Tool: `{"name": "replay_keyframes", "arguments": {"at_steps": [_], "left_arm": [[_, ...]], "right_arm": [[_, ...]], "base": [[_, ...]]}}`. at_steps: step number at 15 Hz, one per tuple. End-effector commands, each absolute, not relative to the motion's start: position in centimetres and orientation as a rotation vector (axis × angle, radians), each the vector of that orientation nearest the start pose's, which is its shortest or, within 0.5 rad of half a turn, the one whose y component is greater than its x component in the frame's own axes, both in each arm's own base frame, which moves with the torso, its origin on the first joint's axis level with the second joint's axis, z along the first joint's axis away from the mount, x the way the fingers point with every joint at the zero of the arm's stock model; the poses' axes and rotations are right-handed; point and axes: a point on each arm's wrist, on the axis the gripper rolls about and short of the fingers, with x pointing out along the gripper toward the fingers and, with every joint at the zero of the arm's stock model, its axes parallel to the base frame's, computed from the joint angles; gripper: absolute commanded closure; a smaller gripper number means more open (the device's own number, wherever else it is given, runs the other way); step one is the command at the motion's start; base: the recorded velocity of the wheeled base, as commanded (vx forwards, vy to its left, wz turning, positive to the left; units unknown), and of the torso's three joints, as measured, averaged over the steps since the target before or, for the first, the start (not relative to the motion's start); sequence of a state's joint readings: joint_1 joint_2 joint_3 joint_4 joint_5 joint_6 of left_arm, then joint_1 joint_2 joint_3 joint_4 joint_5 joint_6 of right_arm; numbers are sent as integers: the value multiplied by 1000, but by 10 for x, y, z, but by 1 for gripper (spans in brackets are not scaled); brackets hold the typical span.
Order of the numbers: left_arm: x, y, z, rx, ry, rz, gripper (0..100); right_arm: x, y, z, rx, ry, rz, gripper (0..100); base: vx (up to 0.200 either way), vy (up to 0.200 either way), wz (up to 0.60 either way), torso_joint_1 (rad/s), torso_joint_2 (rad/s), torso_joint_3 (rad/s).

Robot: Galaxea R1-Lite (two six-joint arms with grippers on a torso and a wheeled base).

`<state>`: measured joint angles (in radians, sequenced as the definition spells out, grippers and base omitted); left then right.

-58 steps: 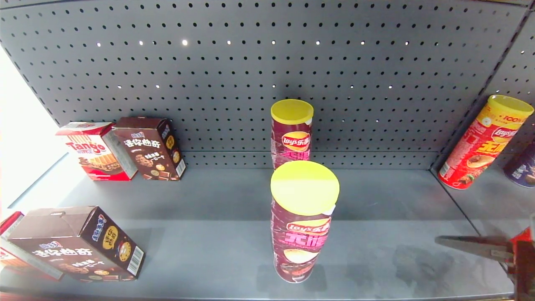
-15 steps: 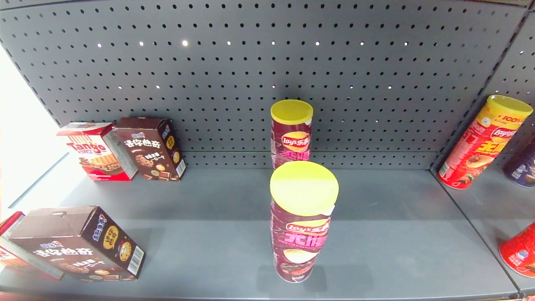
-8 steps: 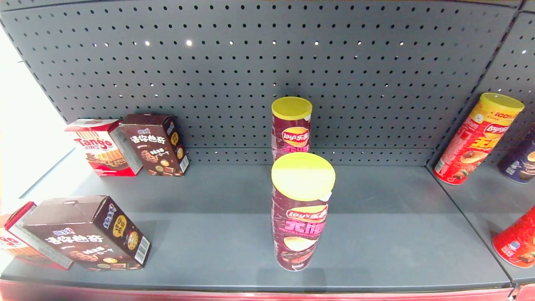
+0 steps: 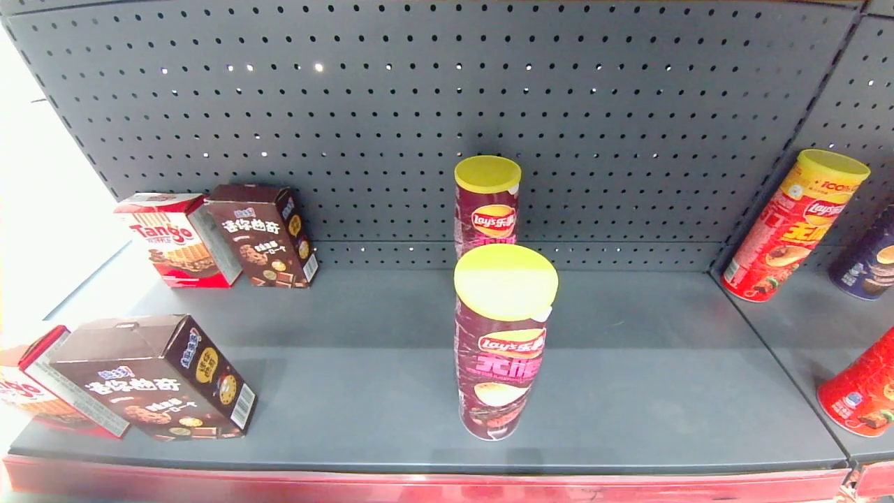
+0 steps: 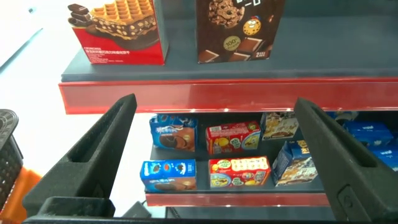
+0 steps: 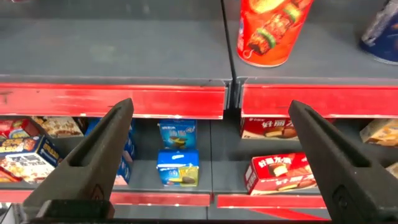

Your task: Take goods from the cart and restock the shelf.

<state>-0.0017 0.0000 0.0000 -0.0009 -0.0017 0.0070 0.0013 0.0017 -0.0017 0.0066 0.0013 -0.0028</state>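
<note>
The left gripper (image 5: 214, 102) is spread and empty, facing the red front edge of the shelf (image 5: 342, 93). A red wafer box (image 5: 118, 31) and a brown biscuit box (image 5: 239, 28) stand just beyond it. The right gripper (image 6: 210, 104) is spread and empty, with a red can (image 6: 273, 31) beyond it.

In the head view, one maroon can (image 4: 499, 349) stands front-centre. A second at its 12 o'clock is partly hidden behind it. At 9 to 10 o'clock stand two brown and two wafer boxes. At 3 o'clock stand two red cans and one blue can (image 4: 862, 262).

Grey shelf (image 4: 628, 377), two upright maroon chip cans (image 4: 500, 349) at centre, four snack boxes (image 4: 150, 374) at left.
</note>
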Motion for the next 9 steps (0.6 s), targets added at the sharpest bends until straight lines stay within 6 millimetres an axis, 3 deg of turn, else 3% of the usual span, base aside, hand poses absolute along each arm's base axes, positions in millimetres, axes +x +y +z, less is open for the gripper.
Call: {"name": "replay_keyframes", "arguments": {"at_steps": [1, 9], "left_arm": [[-23, 0, 76, 6, 0, -3, 0], [-23, 0, 76, 6, 0, -3, 0]], "right_arm": [[-23, 0, 75, -3, 6, 3, 0], [-23, 0, 75, -3, 5, 3, 0]], "base": [[0, 0, 0, 0, 0, 0], [0, 0, 0, 0, 0, 0]]}}
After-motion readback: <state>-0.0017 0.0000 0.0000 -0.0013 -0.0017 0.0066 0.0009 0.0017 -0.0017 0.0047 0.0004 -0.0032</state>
